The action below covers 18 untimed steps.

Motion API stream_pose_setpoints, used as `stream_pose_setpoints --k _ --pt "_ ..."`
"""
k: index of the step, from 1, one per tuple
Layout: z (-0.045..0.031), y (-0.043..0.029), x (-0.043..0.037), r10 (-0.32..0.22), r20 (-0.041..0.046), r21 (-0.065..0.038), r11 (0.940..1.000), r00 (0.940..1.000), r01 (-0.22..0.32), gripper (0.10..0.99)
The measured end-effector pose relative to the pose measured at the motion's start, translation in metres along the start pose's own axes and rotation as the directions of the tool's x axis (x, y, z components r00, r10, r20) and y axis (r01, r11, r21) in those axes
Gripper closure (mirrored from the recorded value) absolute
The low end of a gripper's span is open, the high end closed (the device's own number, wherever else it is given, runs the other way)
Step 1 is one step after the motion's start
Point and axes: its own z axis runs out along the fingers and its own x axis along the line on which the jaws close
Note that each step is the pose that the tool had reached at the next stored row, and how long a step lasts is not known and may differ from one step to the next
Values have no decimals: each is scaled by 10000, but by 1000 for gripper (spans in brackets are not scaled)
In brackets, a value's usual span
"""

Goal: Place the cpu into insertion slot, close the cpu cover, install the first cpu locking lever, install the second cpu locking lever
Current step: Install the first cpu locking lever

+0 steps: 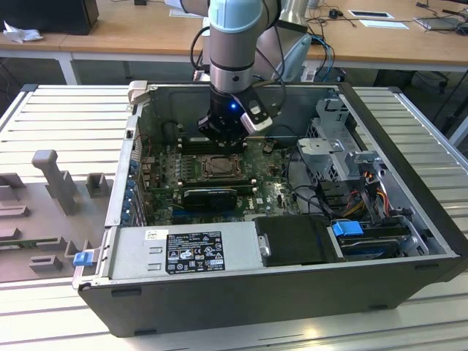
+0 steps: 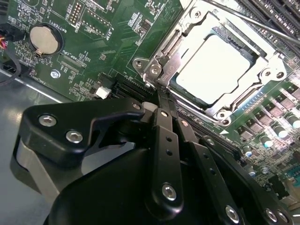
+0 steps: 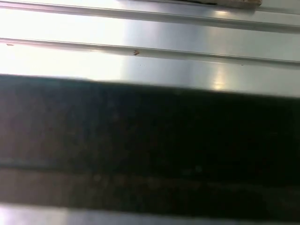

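The cpu (image 2: 213,68) lies flat in the insertion slot (image 2: 149,65), its pale metal top showing through the window of the cpu cover (image 2: 185,35), which lies down over it. A thin metal locking lever (image 2: 253,22) runs along the far side of the socket. My gripper (image 2: 161,96) is shut, its black fingers (image 2: 164,136) pressed together with the tips right at the socket's near edge and nothing visible between them. In the exterior view the gripper (image 1: 221,148) hangs just above the insertion slot (image 1: 219,167) on the green motherboard (image 1: 164,179) inside the open computer case.
Long black memory slots (image 2: 276,14) flank the socket, and a coin battery (image 2: 43,39) sits on the board. A long black card (image 1: 210,194), the grey power supply (image 1: 186,248), cables and a drive cage (image 1: 344,157) crowd the case. Case walls (image 1: 121,183) surround everything.
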Motion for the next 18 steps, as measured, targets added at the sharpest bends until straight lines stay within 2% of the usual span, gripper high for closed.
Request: stream_pose_setpoints --k 2,7,18 --pt "-6 2 -1 1 6 -14 10000 10000 -1 980" --pt "-124 10 -4 0 2 -8 10000 10000 0 980" --pt "-129 -62 1 1 3 -8 10000 10000 -1 980"
